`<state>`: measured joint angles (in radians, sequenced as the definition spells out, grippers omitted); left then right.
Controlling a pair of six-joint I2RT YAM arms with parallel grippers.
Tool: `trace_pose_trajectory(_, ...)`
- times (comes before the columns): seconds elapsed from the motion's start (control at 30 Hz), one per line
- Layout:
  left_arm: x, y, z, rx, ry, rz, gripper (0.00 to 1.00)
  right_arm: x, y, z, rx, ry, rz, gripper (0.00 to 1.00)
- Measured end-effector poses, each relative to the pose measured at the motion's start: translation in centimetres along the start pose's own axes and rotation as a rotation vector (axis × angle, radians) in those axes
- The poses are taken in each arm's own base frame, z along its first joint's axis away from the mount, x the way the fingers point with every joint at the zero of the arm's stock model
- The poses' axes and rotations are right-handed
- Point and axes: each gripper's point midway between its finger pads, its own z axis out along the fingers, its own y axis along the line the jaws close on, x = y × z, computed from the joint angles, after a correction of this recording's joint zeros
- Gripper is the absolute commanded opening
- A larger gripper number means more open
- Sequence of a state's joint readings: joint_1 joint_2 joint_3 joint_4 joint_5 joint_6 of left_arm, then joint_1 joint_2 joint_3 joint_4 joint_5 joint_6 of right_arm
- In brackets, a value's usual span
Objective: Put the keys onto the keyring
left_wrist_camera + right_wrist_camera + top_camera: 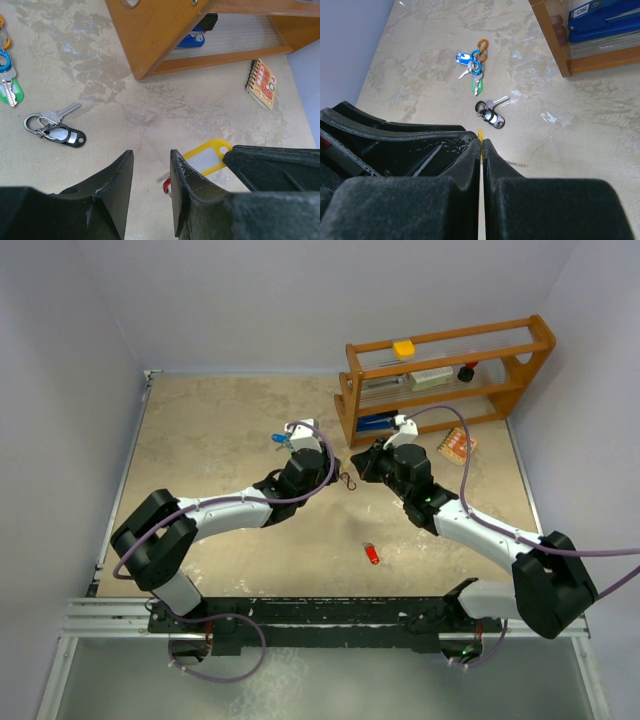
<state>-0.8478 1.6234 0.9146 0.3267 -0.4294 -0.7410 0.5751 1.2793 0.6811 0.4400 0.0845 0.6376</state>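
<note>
Left wrist view, left gripper [151, 161] fingers narrowly parted on nothing, red clip [166, 187] just beside one finger, right gripper [480, 144] pinched flat on the yellow key tag [206, 156], black-tagged key [59, 132] lying apart on the table [150, 110], blue and green keys [472, 72] farther off

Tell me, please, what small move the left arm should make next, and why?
Probably shift the left gripper toward the red loop and close on it. Its jaws stand apart with nothing between them, the loop peeks out beside one finger, and the right gripper is shut on the yellow tag close by.
</note>
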Motion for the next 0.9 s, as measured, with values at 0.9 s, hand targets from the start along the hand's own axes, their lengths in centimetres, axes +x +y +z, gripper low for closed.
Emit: trace_pose_trajectory(0.9,-7.0,8.1,-6.0,-0.226,-0.226,-0.077,0.7,0.7,0.3,1.2,-0.013,0.04,-0.018,0.0)
